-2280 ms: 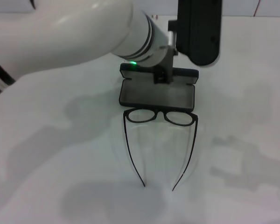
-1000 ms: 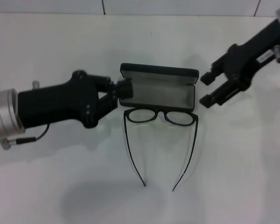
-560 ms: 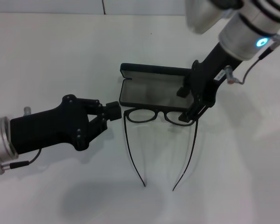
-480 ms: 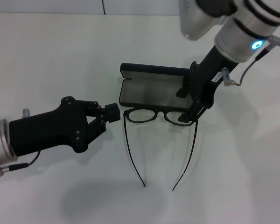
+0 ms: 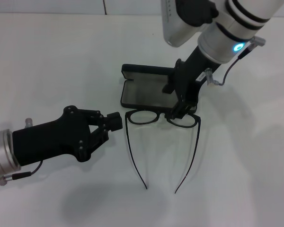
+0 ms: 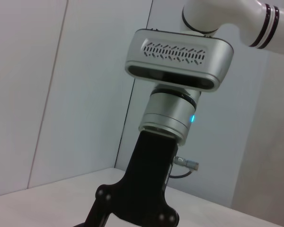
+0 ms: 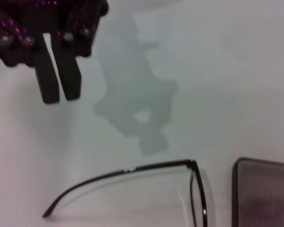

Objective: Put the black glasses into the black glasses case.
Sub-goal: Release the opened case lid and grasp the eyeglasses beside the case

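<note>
We are working at the approach step: the black glasses are lying on the white table, unfolded, their front just beside the near edge of the open black glasses case, temples pointing toward the table's near edge. Our right gripper is hanging over the bridge and right lens; its fingers are standing open. Our left gripper is hovering near the frame's left end, fingers pressed almost together, holding nothing. Next, we judge, the frame needs a light pinch, then a lift and a short carry into the grey lining.
</note>
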Robot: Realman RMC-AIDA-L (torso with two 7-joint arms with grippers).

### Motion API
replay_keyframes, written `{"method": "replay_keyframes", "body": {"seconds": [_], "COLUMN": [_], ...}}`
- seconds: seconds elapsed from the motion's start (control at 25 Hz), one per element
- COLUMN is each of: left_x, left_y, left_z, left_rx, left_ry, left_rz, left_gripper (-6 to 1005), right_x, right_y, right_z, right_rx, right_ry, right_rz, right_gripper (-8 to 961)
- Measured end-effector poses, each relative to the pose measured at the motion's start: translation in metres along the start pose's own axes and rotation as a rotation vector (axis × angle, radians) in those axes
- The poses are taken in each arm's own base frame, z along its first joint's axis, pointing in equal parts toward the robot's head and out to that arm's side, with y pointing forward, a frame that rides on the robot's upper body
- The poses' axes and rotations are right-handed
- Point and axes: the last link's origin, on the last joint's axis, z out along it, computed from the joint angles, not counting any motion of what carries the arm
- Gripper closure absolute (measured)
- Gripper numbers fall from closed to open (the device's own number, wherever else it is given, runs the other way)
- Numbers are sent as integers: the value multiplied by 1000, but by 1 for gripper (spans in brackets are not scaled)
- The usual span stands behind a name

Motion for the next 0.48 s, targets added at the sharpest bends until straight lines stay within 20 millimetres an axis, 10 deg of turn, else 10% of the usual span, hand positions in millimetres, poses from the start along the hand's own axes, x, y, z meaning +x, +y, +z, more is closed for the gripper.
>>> {"method": "replay_keyframes", "body": {"seconds": [0.48], "left_x": [-2], "left_y": [1], "left_z": [5], "left_rx": [-10], "left_ry": [-1], "left_rz": [2], "left_gripper": [950], "right_x": [2], "right_y": [8], "right_z": [26], "right_rx": [-24], "right_ry": [31], "right_rz": [-33], "right_gripper": [274]}}
